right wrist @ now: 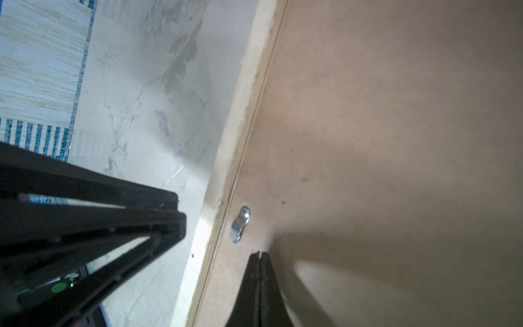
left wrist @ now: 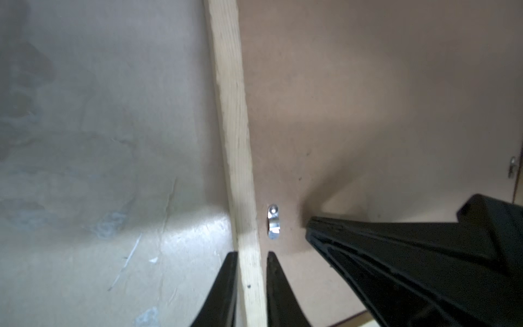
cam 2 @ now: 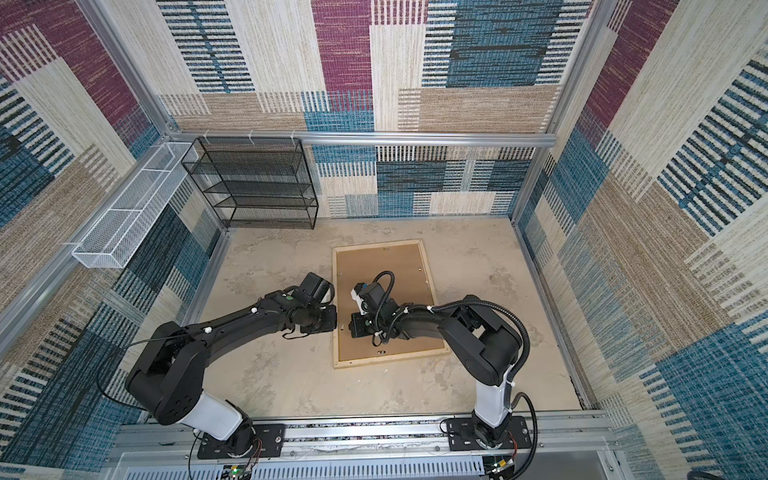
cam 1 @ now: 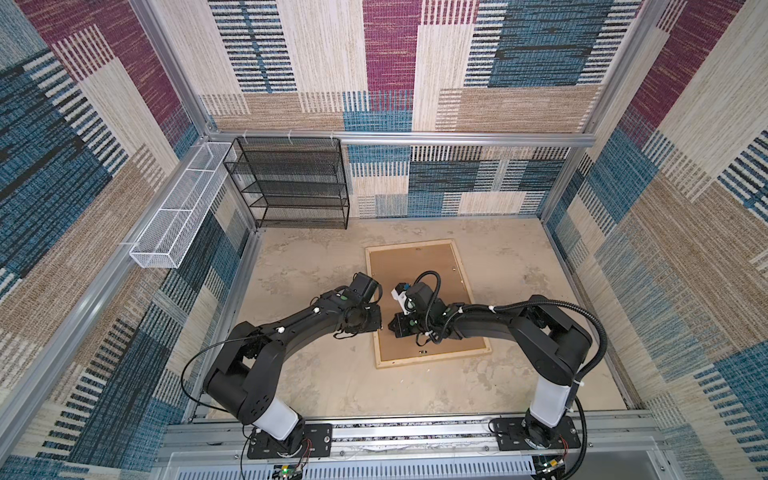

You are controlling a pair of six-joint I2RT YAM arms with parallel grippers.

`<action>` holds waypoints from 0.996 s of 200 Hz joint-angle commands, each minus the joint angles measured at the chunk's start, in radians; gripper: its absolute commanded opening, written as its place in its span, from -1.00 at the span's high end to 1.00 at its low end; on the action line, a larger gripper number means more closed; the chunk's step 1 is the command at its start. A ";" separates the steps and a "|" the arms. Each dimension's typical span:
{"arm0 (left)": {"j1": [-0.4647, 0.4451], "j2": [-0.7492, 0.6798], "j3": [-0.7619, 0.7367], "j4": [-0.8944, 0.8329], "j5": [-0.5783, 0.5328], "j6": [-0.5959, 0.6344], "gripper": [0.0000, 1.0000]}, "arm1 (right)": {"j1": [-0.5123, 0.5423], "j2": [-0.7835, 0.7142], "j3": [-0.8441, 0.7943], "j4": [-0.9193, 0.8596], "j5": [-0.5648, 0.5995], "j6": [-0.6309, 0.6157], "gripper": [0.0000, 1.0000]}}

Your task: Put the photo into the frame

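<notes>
patterned walls | mottled beige table [cam 1: 332, 374] | left gripper [left wrist: 250, 256] straddles frame [left wrist: 235, 113] rail | right gripper [right wrist: 260, 254] pressed together

Even daylight, soft shadows, blurred wrist views

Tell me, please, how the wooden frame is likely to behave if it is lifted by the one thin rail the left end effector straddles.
The frame will probably sag or twist: its rails are thin and it is broad. The backing board may drop out, since the metal clip lies along the rail, not across it. The left end effector may slip on the smooth narrow wood.
</notes>
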 commanded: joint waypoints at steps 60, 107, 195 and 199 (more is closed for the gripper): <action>-0.046 0.072 -0.014 -0.003 0.009 -0.044 0.82 | 0.019 0.049 0.014 0.021 -0.033 0.026 1.00; -0.056 0.103 -0.003 -0.013 0.024 -0.037 0.93 | 0.020 0.088 0.037 0.043 -0.031 0.052 1.00; -0.071 0.053 -0.014 -0.015 -0.005 -0.046 0.70 | 0.020 0.070 0.003 0.095 0.007 0.097 1.00; -0.071 0.050 -0.015 -0.015 -0.007 -0.046 0.70 | 0.020 0.067 0.000 0.095 0.007 0.097 1.00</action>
